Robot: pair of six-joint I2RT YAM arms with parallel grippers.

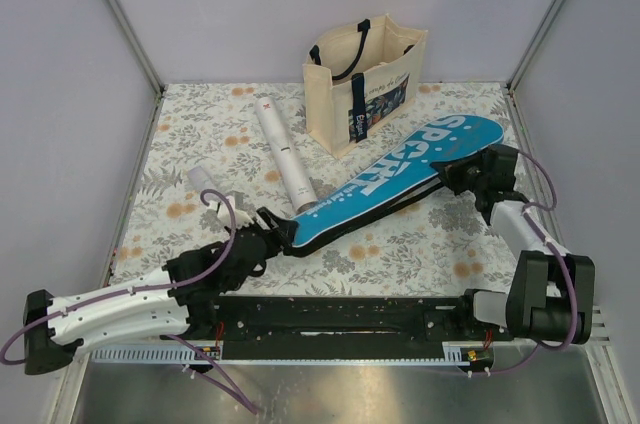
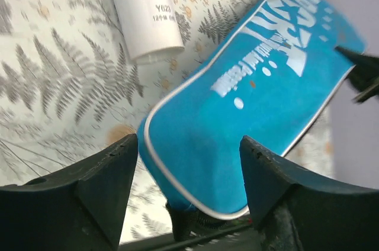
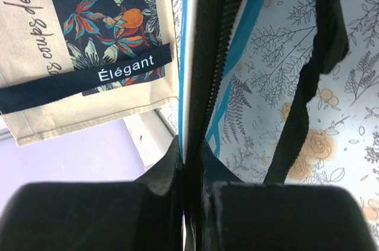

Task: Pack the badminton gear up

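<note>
Spotter: Left pincer (image 2: 189, 150), closest in: fingers apart, straddling the narrow end of the blue case (image 2: 249, 85). No contact that I can see.

Recorder: And the right pincer (image 3: 190, 162)?

Spotter: Fingers together, clamped on the case's black zipper edge (image 3: 219, 26). Black strap (image 3: 314, 55) hangs beside it.

Recorder: Lie of the case?

Spotter: Diagonal, held up above the floral worktop (image 1: 420, 244), "SPORT" side up. Narrow end sits at the left pincer (image 1: 265, 232), wide end far right, by the right pincer (image 1: 450, 176).

Recorder: Neighbours?

Spotter: White tube (image 1: 285, 154) lies flat, its near end just beside the case (image 1: 400, 179). Cream tote bag (image 1: 365, 79) stands upright at the far edge, near the wide end.
</note>
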